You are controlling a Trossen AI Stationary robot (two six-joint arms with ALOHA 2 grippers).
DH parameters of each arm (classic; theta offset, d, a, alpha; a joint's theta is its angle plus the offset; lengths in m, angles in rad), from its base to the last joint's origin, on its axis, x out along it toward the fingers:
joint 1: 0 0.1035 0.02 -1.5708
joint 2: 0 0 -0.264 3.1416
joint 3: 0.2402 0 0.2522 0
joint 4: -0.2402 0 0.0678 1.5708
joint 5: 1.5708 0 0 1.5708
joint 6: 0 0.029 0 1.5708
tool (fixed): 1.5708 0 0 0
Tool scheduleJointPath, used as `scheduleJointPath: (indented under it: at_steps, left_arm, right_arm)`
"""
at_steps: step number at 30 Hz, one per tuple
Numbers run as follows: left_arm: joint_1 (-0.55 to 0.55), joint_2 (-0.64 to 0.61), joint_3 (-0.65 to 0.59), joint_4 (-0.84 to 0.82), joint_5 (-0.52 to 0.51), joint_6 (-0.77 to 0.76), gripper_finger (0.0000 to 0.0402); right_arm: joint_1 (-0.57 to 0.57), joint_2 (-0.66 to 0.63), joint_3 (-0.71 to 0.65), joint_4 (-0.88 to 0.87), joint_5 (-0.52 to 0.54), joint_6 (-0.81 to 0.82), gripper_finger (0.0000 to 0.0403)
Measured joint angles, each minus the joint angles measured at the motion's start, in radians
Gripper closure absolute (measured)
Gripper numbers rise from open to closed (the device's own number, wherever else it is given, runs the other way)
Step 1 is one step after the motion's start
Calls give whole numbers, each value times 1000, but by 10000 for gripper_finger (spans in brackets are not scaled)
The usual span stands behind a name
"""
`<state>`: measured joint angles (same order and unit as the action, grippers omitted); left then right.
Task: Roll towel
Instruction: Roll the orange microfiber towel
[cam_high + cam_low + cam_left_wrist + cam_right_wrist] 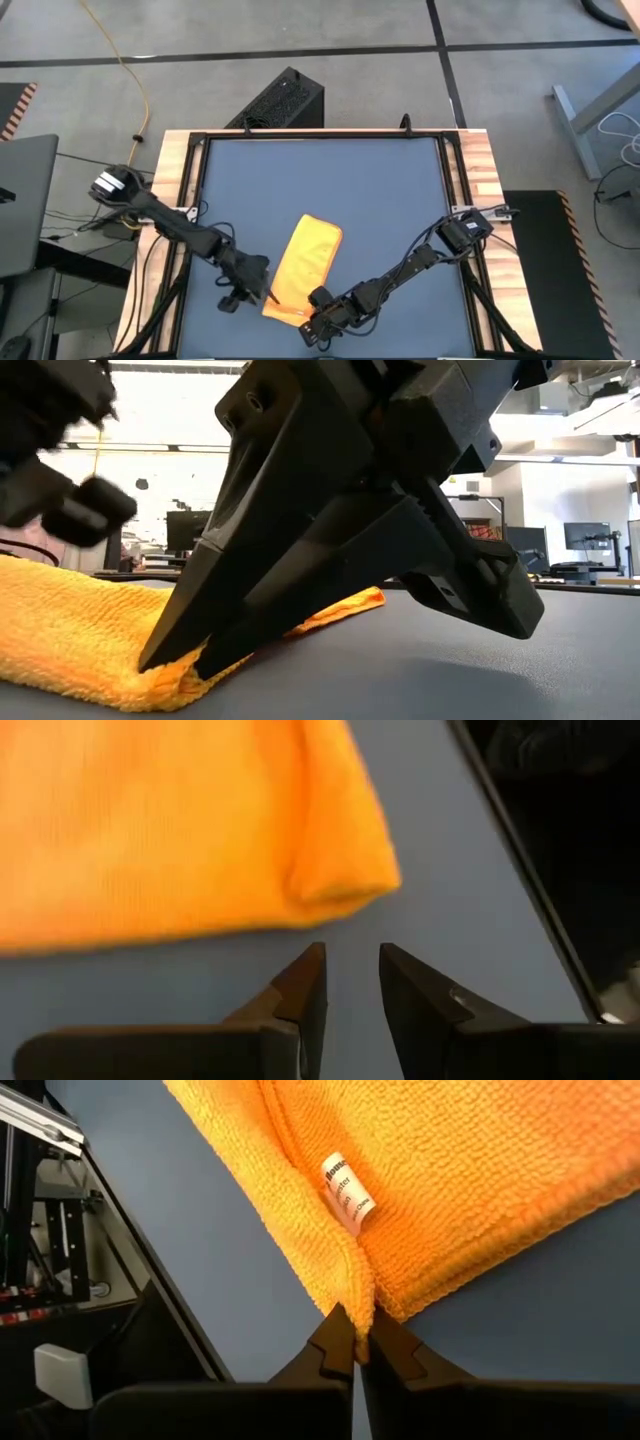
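The yellow towel (307, 262) lies as a folded strip on the dark blue table (400, 190), slanting from the table's middle toward its near edge. Its small white tag (346, 1192) shows near that near end. My right gripper (306, 318) is at the towel's near end and shut on it. My left gripper (350, 956) hovers just left of the towel, slightly open with nothing between its fingers. A rounded folded corner of the towel (340, 870) lies just ahead of it, untouched. My right gripper pinches a raised ridge of the towel's near end (352, 1285) between its two fingertips, just beside the white tag. Several layers are gathered there. The fingers (250, 610) come slanting down from the far right. The rest of the towel lies flat on the table.
A wooden frame (470, 170) borders the table. A black box (285, 100) stands beyond the far edge, and a yellow cable (130, 70) runs over the floor. Bare tabletop shows on the far half and to the right of the towel.
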<state>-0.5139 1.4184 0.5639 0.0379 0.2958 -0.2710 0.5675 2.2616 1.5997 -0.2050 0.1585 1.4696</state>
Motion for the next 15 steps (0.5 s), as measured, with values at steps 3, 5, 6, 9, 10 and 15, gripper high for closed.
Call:
scheduleJointPath:
  at_steps: [3, 5, 6, 9, 10, 15]
  left_arm:
    - [-74, -39, 0, 74, -91, 74, 318]
    - [-137, -38, 2, 170, -180, 151, 318]
    - [-168, -28, 2, 213, -231, 190, 318]
    - [-234, 33, 3, 337, -402, 313, 317]
    - [-246, 52, 2, 363, -447, 346, 316]
    - [-239, 159, 4, 450, -521, 375, 290]
  right_arm:
    - [0, 0, 0, 0, 0, 0, 374]
    - [0, 0, 0, 1, 1, 0, 373]
    - [0, 0, 0, 1, 1, 0, 372]
    - [0, 0, 0, 4, 1, 0, 373]
    - [0, 0, 0, 4, 1, 0, 373]
    - [0, 0, 0, 4, 2, 0, 371]
